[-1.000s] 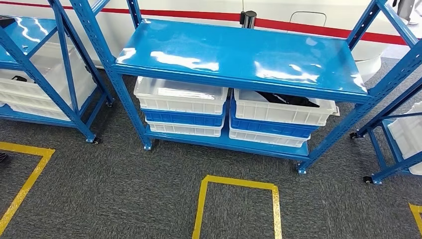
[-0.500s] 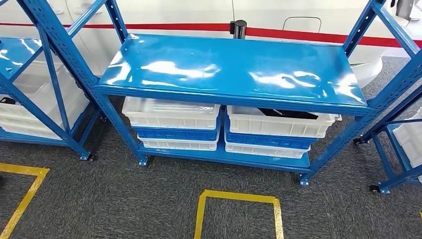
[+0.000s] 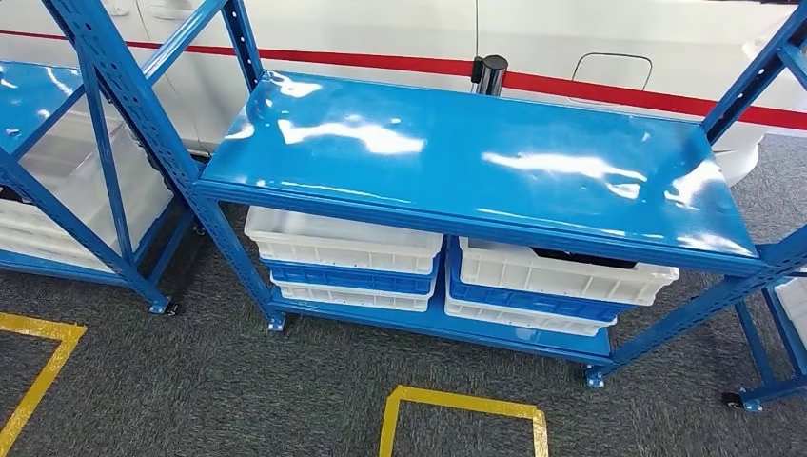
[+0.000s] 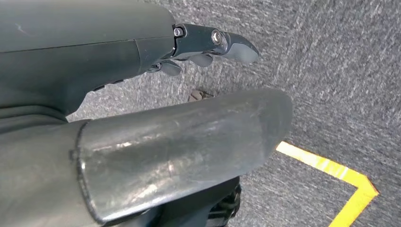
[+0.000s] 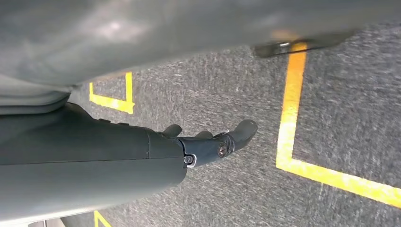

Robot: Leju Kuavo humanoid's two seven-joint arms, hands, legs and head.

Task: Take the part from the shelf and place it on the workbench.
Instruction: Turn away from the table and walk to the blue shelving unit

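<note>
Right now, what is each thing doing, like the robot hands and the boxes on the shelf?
Left robot hand: holds nothing, hanging over the grey carpet.
Right robot hand: holds nothing, hanging over the carpet.
Blue shelf top: bare and shiny.
Left white bin: stacked on others, looks empty.
Right white bin: stacked, with a dark part inside.

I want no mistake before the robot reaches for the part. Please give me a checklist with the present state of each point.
1. Left hand holds nothing: ok.
2. Right hand holds nothing: ok.
3. Shelf in front of the robot: ok.
4. Dark part visible in the right white bin: ok, mostly hidden by the shelf board.
5. Hands raised toward the bin: not ok, both hang over the carpet.
6. Workbench located: cannot tell.
</note>
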